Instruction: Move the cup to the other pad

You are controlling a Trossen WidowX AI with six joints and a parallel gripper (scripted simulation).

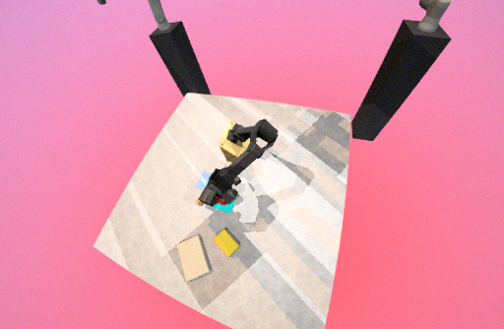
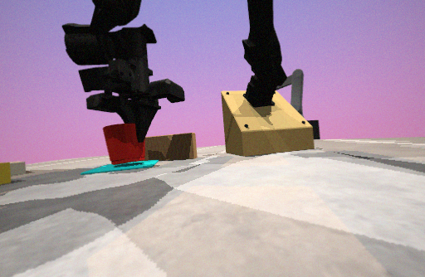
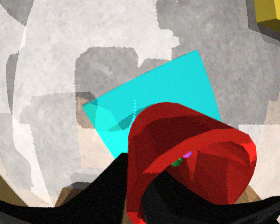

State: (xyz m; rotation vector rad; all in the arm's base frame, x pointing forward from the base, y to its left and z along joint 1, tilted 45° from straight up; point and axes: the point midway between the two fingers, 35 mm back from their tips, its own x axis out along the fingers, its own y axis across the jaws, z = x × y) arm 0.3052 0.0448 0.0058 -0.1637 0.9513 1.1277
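Note:
My gripper [image 1: 215, 193] [image 2: 138, 129] [image 3: 132, 159] is shut on the wall of the red cup [image 1: 223, 203] [image 2: 123, 143] [image 3: 191, 149]. The cup stands nearly upright, with its base at or just above the cyan pad [image 1: 228, 209] [image 2: 115, 167] [image 3: 171, 86]; I cannot tell whether they touch. In the wrist view a green and a magenta marble [image 3: 180, 160] show inside the cup. A pale blue pad [image 1: 203, 180] lies on the table just beyond the gripper in the top view.
A brown block [image 2: 173, 146] lies right behind the cup. The arm's tan wedge base [image 1: 231, 144] [image 2: 265, 124] stands farther back. A yellow block [image 1: 226, 241] and a flat tan slab [image 1: 193, 257] lie nearer the table's front edge. Two dark pillars [image 1: 178, 56] [image 1: 400, 74] stand behind the table.

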